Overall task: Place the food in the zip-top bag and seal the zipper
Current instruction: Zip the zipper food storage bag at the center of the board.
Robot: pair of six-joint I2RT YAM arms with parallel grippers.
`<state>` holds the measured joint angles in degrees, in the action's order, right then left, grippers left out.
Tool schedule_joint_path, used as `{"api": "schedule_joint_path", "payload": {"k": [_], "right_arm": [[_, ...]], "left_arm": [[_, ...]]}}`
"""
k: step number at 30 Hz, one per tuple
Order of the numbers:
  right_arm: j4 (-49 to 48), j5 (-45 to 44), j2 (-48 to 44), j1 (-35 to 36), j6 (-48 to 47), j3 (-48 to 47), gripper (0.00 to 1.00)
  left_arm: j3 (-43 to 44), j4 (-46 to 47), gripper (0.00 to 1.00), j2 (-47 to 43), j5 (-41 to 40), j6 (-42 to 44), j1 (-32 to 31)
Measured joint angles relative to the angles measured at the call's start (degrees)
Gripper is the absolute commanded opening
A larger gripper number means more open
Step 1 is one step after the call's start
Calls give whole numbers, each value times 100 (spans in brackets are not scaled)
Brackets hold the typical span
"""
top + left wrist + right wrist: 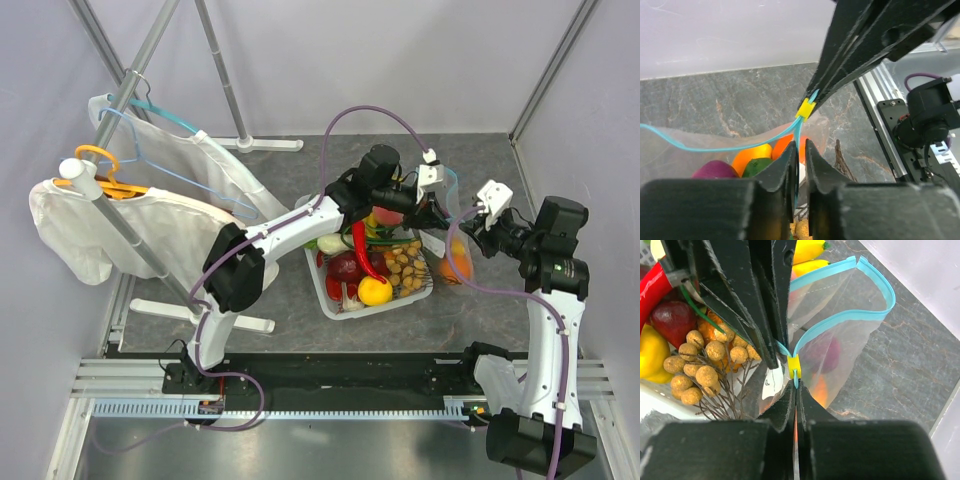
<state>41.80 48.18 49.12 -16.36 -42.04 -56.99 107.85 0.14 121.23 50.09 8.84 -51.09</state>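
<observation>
The clear zip-top bag (455, 250) hangs between my two grippers, to the right of the tray. Its teal zipper (850, 317) loops open at the far side and carries a yellow slider (794, 365). Inside the bag are a purple piece (715, 170), a yellow-orange piece (752, 157), a green lime (760, 166) and an orange (787, 145). My left gripper (800, 150) is nearly closed with the zipper strip between its jaws, just short of the slider (806, 108). My right gripper (795, 387) is shut on the zipper right below the slider. In the top view the two grippers (432, 207) (468, 228) face each other.
A white tray (390, 304) holds more toy food: a red chili (362, 245), a yellow lemon (375, 290) and brown berries (405, 265). A clothes rack with white garments (100, 225) and hangers stands at the left. Grey walls close the back and right.
</observation>
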Motion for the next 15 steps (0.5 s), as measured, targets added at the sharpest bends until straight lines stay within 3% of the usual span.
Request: {"api": "schedule_joint_path", "payload": {"k": [1, 3, 9, 15], "right_arm": [[22, 2, 0, 0, -50, 0, 0], [96, 4, -4, 0, -208, 0, 0], [350, 83, -83, 0, -680, 0, 0], [605, 111, -173, 0, -1045, -2, 0]], "left_arm": [[0, 0, 46, 0, 39, -7, 4], [-15, 17, 55, -15, 186, 46, 31], [-675, 463, 56, -511, 612, 407, 299], [-741, 592, 55, -876, 1034, 1749, 372]]}}
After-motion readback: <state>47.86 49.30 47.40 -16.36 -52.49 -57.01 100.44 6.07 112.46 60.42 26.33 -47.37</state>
